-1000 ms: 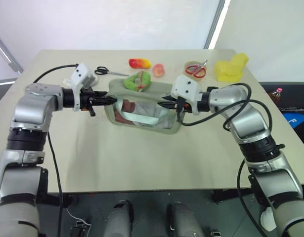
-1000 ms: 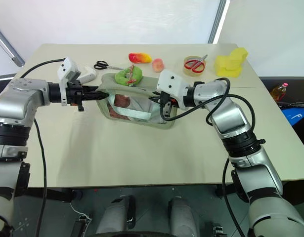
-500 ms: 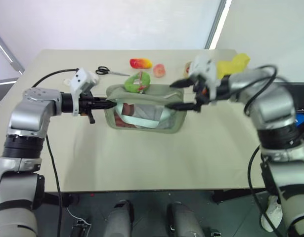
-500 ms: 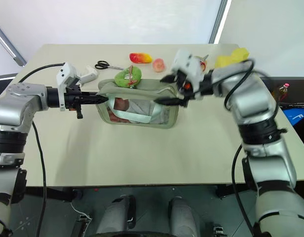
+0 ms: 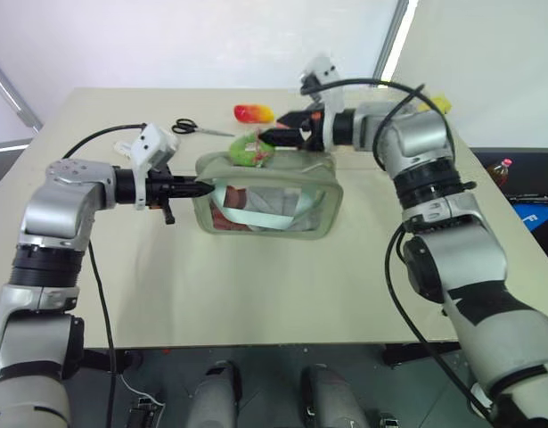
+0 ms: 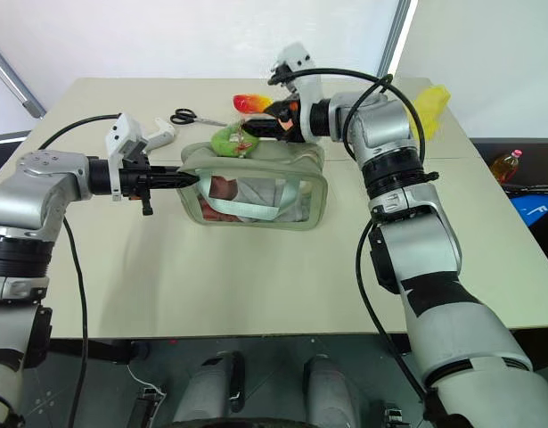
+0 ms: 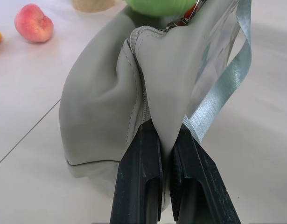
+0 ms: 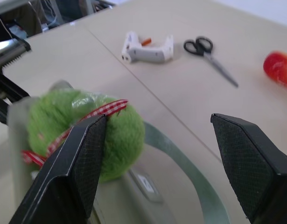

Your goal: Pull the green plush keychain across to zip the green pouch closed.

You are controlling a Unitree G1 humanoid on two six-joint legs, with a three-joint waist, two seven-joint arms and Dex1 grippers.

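The green pouch (image 5: 275,203) stands on the table with its clear window and teal strap facing me. My left gripper (image 5: 200,189) is shut on the fabric at the pouch's left end (image 7: 157,93), fingers (image 7: 138,177) pinching the seam. The green plush keychain (image 5: 248,149), a fuzzy lime ball with a red checked ribbon, rests on the pouch's top edge near that left end. My right gripper (image 8: 158,122) is open just behind the pouch; one finger (image 8: 85,158) is up against the plush (image 8: 64,126), and nothing is gripped between them.
Behind the pouch lie black scissors (image 5: 192,128), a white glue gun (image 8: 147,46), a red-and-yellow toy fruit (image 5: 252,114) and a peach (image 7: 33,28). A yellow plush toy (image 6: 431,96) sits at the far right, behind my right arm.
My right gripper let go of the pouch's right end, opened, and swung up and across to the keychain at the top. The pouch settled more upright. The left gripper closed tighter on the pouch's left end.
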